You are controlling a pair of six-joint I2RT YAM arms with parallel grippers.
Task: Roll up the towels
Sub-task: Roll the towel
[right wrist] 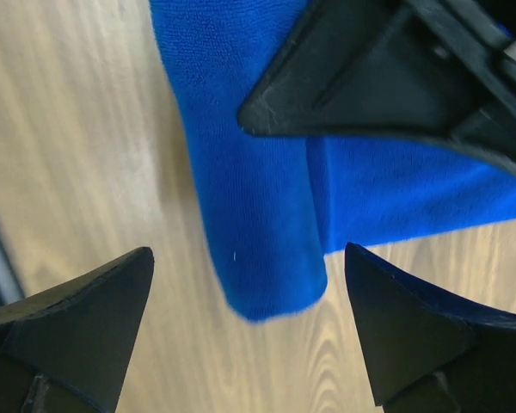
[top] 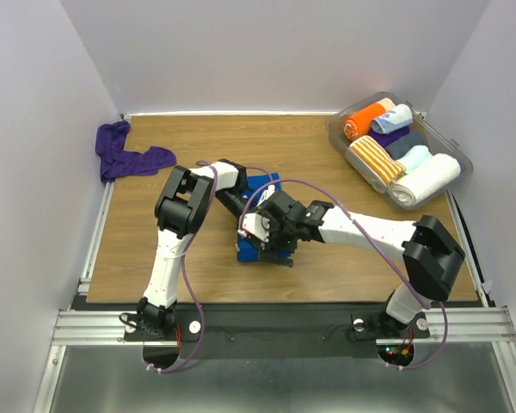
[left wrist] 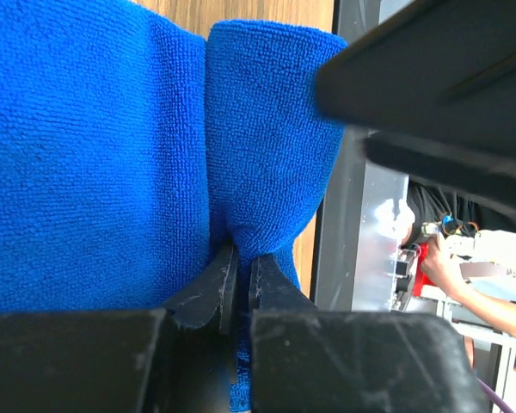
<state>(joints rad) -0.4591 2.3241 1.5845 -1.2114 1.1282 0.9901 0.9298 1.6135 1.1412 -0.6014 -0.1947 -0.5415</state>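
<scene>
Two fingers [left wrist: 211,291] of the left claw [left wrist: 238,268] are clenched on a raised fold of the blue towel [left wrist: 95,155], while the right claw [right wrist: 249,258] hangs spread wide just above the towel's folded edge, gripping nothing. That towel lies partly folded in the middle of the wooden table [top: 353,275], under both wrists. Well apart, the purple towel [top: 125,157] lies crumpled in the far left corner, and a clear bin [top: 338,138] of rolls sits far right.
</scene>
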